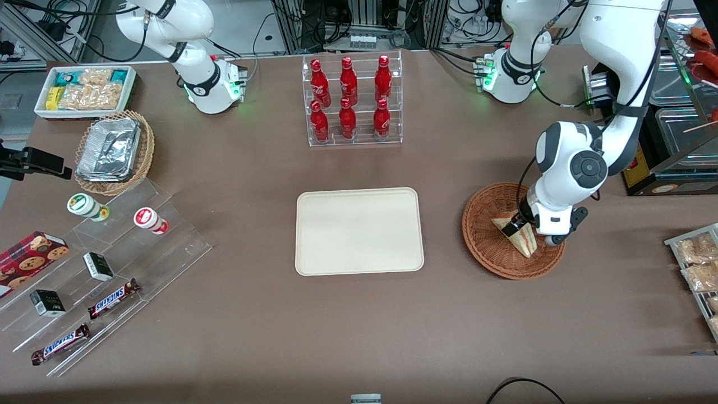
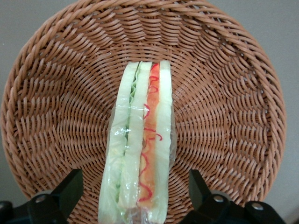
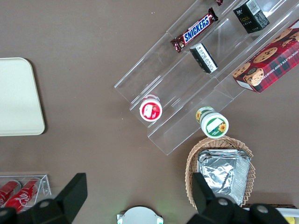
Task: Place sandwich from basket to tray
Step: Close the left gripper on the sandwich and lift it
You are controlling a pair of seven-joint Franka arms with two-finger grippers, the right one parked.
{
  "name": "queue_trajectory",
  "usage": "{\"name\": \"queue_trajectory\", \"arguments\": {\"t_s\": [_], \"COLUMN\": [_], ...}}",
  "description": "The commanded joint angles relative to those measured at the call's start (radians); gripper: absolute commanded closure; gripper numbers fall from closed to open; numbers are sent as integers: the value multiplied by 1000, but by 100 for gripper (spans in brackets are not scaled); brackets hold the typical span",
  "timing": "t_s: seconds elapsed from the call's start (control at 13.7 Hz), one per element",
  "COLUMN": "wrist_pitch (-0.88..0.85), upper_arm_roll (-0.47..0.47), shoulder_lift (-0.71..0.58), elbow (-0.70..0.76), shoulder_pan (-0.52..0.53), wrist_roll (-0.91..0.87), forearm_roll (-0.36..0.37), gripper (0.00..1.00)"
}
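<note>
Pincer (image 2: 133, 196) above basket (image 2: 56, 93), wide open, holding nothing; fingers over sandwich (image 2: 140, 144), its long axis running straight between them.

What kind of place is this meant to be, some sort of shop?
Probably a lab mock-up of a snack counter. A clear rack of red bottles and stepped shelves with chocolate bars stand round a tray, while the gripper is open above a sandwich in a basket.
</note>
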Motion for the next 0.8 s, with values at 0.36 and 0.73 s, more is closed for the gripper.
{"name": "queue_trajectory", "arguments": {"t_s": [0.36, 0.73], "wrist_pitch": [-36, -367], "upper_arm_roll": [0, -10], "shoulder_lift": [-28, -39], "elbow": [18, 272], "shoulder_pan": [1, -8], "wrist_roll": [-12, -4], "forearm_roll": [14, 12], "gripper": [100, 100]}}
